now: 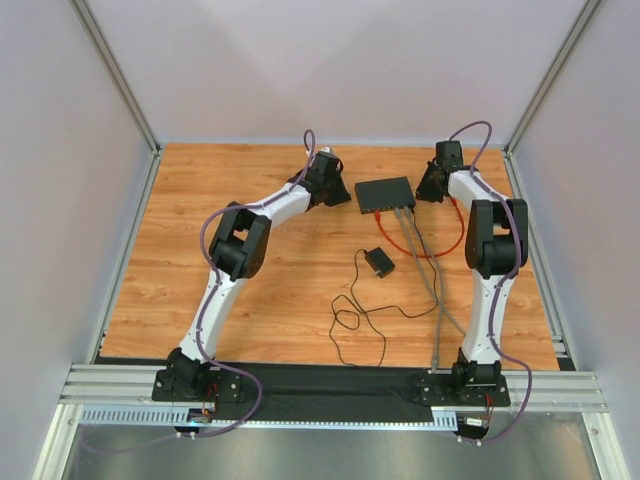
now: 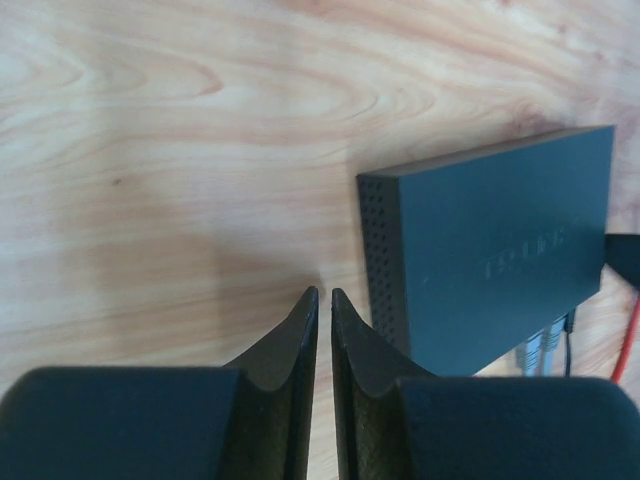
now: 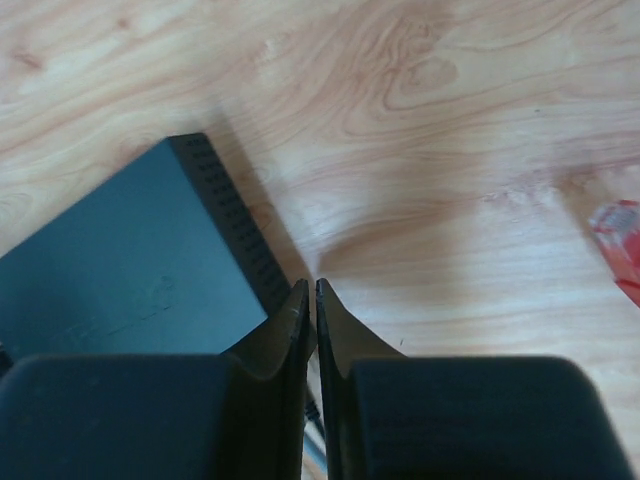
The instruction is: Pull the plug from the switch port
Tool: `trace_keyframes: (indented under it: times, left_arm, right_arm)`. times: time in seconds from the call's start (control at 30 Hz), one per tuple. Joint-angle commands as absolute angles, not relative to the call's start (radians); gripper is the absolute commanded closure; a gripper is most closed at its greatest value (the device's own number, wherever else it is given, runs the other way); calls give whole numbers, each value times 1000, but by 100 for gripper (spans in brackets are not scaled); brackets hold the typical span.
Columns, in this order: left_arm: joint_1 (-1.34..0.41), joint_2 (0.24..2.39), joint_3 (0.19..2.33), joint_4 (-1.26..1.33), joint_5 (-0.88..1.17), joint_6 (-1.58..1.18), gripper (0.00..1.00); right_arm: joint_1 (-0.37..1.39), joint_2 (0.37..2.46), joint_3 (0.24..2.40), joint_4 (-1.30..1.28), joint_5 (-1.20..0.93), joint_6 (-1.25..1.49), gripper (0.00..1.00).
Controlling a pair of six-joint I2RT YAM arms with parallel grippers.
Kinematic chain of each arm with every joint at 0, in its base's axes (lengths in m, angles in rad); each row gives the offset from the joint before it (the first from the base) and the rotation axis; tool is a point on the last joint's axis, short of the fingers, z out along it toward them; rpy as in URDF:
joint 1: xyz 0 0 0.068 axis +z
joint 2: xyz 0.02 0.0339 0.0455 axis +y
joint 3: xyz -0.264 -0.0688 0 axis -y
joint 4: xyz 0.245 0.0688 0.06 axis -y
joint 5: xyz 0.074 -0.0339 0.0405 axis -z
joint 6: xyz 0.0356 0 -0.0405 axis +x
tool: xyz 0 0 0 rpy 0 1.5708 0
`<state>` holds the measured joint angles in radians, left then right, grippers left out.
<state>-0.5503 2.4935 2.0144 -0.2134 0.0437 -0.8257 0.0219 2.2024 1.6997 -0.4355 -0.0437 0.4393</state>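
Observation:
The flat black switch (image 1: pixel 385 193) lies at the back of the wooden table. Grey plugs (image 1: pixel 402 212) sit in the switch port row on its near side, and they also show at the box's edge in the left wrist view as plugs (image 2: pixel 543 348). My left gripper (image 1: pixel 346 192) rests just off the left end of the switch (image 2: pixel 500 250); this gripper (image 2: pixel 324 292) is shut to a thin slit with only bare wood showing in it. My right gripper (image 1: pixel 421 193) stands at the right end of the switch (image 3: pixel 120 270); this gripper (image 3: pixel 311 283) is shut and grips nothing.
Grey cables (image 1: pixel 432 280) run from the switch toward the right arm's base. A red cable (image 1: pixel 447 245) loops beside them and shows as a red cable (image 3: pixel 620 240) in the right wrist view. A small black adapter (image 1: pixel 379 262) with a thin looping cord (image 1: pixel 350 320) lies mid-table.

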Motion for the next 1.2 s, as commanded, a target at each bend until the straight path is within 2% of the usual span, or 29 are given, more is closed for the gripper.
trace_keyframes:
  times: [0.0,0.23,0.43,0.53,0.67,0.8,0.9,0.97,1.0,1.03,1.07,1.17]
  left_arm:
    - [-555,2519,2097,-201,92,-856,83]
    - [-555,2631,2232,-150,250,-861,83]
    - [-554,2683,2313,-153,311,-844,83]
    - [-549,2662,2310,-190,284,-815,82]
    - [-538,2557,2157,-177,213,-805,75]
    - [-525,2395,1916,-68,166,-763,71]
    - [-523,2285,1809,-51,62,-674,65]
    - [-523,2219,1740,-13,66,-637,62]
    - [-523,2197,1712,-6,86,-623,58]
    - [-523,2178,1679,82,109,-620,50]
    - [-523,2154,1630,110,133,-618,47]
    - [-523,2152,1580,204,236,-670,44]
  right_arm:
    - [11,2243,1747,-414,-97,465,93]
    - [11,2221,1700,-420,-153,474,93]
    - [11,2129,1491,-315,-305,544,92]
    - [11,2071,1424,-275,-263,540,91]
    - [8,2045,1492,-382,-86,471,88]
    - [8,2030,1523,-406,53,454,81]
    - [9,2017,1551,-426,54,463,69]
    - [26,2010,1560,-419,40,450,66]
    - [43,2002,1565,-414,54,443,60]
    - [52,2002,1569,-407,58,422,58]
    - [60,2003,1575,-405,63,413,57]
    - [89,2023,1618,-410,66,364,54]
